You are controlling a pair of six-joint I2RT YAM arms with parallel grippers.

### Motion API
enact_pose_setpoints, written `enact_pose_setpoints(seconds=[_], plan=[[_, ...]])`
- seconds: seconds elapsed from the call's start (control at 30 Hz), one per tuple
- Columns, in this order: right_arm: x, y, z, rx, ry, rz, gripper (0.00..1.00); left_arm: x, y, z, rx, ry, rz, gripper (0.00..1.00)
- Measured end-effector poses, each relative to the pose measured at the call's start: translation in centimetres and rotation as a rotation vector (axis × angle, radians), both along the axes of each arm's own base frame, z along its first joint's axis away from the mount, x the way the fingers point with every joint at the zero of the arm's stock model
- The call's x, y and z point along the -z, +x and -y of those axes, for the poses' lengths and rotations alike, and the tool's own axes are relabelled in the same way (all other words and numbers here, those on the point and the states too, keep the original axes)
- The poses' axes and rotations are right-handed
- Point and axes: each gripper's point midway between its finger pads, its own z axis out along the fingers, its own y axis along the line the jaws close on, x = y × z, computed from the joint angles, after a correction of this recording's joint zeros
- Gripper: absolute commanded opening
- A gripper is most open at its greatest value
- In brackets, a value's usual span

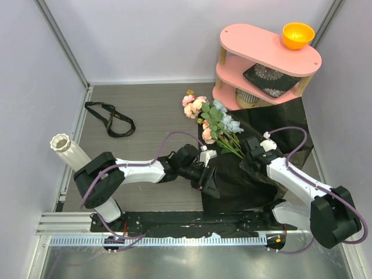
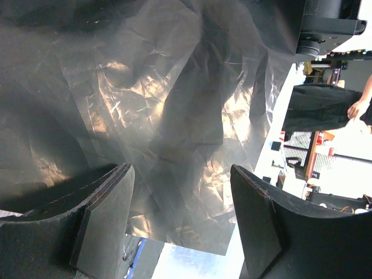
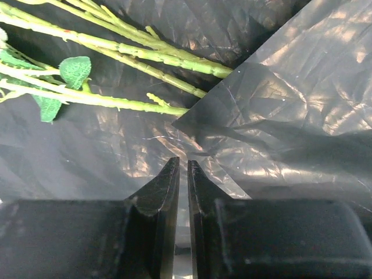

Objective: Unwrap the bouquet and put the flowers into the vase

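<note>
The flowers [image 1: 212, 119] lie loose with pink, peach and pale-blue blooms, their green stems [image 3: 128, 52] resting on the unfolded black paper [image 1: 261, 168]. The cream ribbed vase [image 1: 65, 148] stands at the far left, apart from both grippers. My left gripper [image 1: 210, 183] hangs open over the paper's left edge, and the wrist view shows crinkled paper [image 2: 174, 104], the table's edge and the room beyond its fingers [image 2: 104, 221]. My right gripper [image 3: 183, 163] is closed to a thin slit at the edge of a folded paper layer [image 3: 279, 104], just below the stem ends.
The black ribbon [image 1: 110, 119] lies untied on the grey table at the back left. A pink three-tier shelf [image 1: 267, 49] at the back right carries an orange bowl [image 1: 297, 35], a floral black cushion [image 1: 270, 78] and a ribbed white cup [image 1: 249, 97].
</note>
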Motion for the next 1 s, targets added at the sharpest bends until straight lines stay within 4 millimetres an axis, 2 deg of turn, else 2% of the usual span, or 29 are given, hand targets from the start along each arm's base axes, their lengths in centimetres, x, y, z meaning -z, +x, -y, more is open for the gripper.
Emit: enact_pose_setpoints(seconds=[0.07,0.2,0.3,0.33,0.43,0.57,0.8,0.9,0.93,1.0], plan=[[0.7,-0.1,0.0,-0.003,-0.005,-0.015,0.22,0.0,0.1,0.1,-0.003,-0.005,0.006,0.71],[1.9,0.0,0.0,-0.044,-0.106,-0.075,0.42,0.0,0.2,0.2,-0.005,-0.016,0.013,0.71],[1.7,0.6,0.1,-0.087,-0.23,-0.099,0.53,0.2,0.1,0.0,-0.005,-0.012,0.011,0.71],[1.6,0.9,0.1,-0.098,-0.269,-0.103,0.53,0.3,0.1,0.0,-0.005,-0.011,0.01,0.71],[1.7,1.7,0.2,-0.114,-0.367,-0.126,0.53,0.3,0.1,0.1,-0.004,-0.014,0.012,0.71],[2.5,1.2,1.3,-0.112,-0.471,-0.167,0.53,0.2,0.1,0.1,-0.003,-0.016,0.015,0.71],[1.8,1.6,2.6,-0.093,-0.646,-0.179,0.53,0.0,0.2,0.3,-0.002,-0.033,0.025,0.71],[2.1,1.7,3.1,-0.082,-0.713,-0.197,0.44,0.0,0.2,0.3,-0.001,-0.045,0.031,0.71],[2.1,1.6,3.2,-0.078,-0.728,-0.199,0.34,0.0,0.2,0.3,0.0,-0.045,0.03,0.71],[1.7,1.4,3.6,-0.062,-0.749,-0.195,0.22,0.1,0.1,0.2,0.001,-0.045,0.029,0.71]])
